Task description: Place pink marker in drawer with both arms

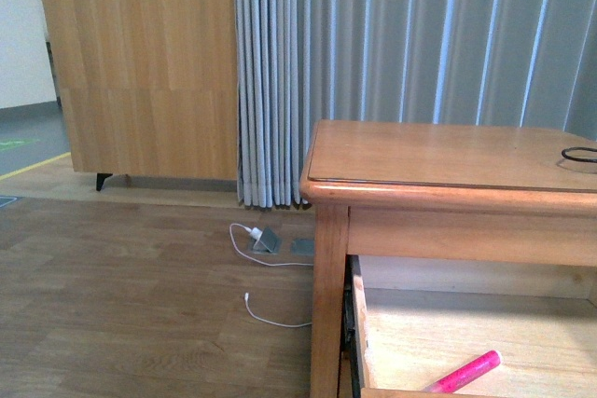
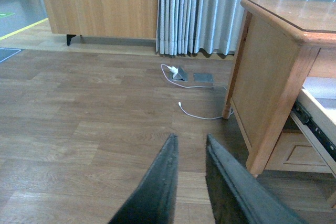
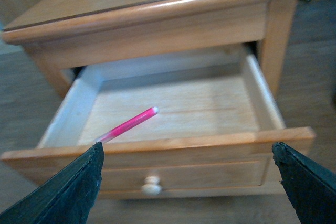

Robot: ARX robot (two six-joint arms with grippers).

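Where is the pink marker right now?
In the front view, lower right: the pink marker lies flat inside the open drawer, on its bare-wood floor near the front edge, under the table top.

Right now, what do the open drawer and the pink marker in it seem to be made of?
The drawer: wood, grain showing; honey-coloured, seemingly varnished front, paler bare-looking inside. The pink marker: likely plastic, smooth, evenly bright pink with a paler tip, though the picture is soft.
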